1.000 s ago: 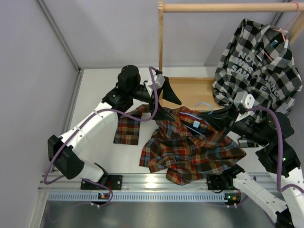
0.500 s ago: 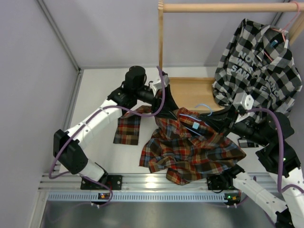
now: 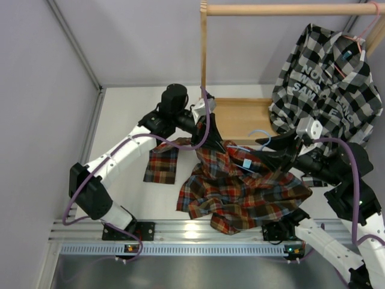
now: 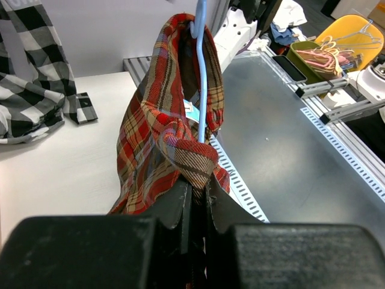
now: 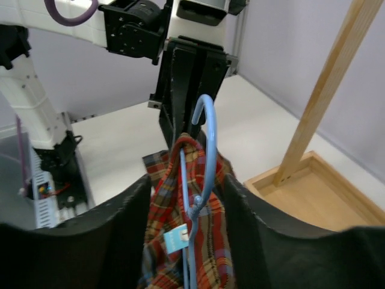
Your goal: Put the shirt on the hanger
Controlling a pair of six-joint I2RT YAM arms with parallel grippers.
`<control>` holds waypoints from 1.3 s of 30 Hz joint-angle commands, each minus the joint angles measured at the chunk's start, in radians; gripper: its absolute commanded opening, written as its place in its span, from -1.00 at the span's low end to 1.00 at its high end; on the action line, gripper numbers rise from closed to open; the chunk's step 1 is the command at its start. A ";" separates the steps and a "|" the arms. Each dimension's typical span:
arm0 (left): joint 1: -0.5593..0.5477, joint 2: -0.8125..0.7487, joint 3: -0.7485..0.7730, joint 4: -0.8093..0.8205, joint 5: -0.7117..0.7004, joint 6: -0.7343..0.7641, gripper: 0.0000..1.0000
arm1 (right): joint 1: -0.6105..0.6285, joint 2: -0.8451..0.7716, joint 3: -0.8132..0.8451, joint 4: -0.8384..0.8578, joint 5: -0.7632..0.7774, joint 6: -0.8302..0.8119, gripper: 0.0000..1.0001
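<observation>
Two grippers: left gripper point(image 4: 195, 185) clamps the red-orange plaid flannel shirt point(image 4: 150, 132), right gripper point(image 5: 186, 183) gapes — I'd ease cloth slowly over the thin light-blue wire hanger point(image 4: 201, 72), probably seated.

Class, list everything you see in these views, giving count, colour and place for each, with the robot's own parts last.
plaid shirt: one, red, orange, brown and blue, heaped on the table between the arms, collar raised
light-blue hanger: one, light blue, inside the plaid shirt's collar, hook sticking out
checked shirt: one, black and white, hanging from the rack at right
pink-red hanger: one, pink-red, carrying the checked shirt
wooden rack: one, light wood, back right
table: one, white, beneath the plaid shirt and rack
left tool: one, black, shut on the plaid shirt's fabric
right tool: one, black, open, fingers either side of the light-blue hanger
</observation>
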 commanded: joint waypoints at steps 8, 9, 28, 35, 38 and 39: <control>0.053 -0.030 0.048 0.027 0.149 -0.011 -1.00 | 0.000 -0.136 0.130 -0.351 0.256 -0.079 0.12; 0.053 -0.029 0.051 0.025 0.159 -0.015 -1.00 | 0.001 -0.131 0.147 -0.397 0.271 -0.089 0.12; 0.018 -0.027 0.042 0.027 0.269 -0.003 -1.00 | 0.145 -0.019 0.138 -0.513 0.265 -0.221 0.12; 0.016 -0.061 0.035 0.036 0.275 -0.003 -1.00 | 0.199 -0.035 0.128 -0.514 0.299 -0.244 0.05; 0.016 -0.061 0.036 0.039 0.275 -0.002 -1.00 | 0.208 -0.044 0.141 -0.514 0.253 -0.247 0.06; 0.018 -0.058 0.039 0.039 0.274 -0.003 -1.00 | 0.208 -0.048 0.145 -0.513 0.254 -0.244 0.09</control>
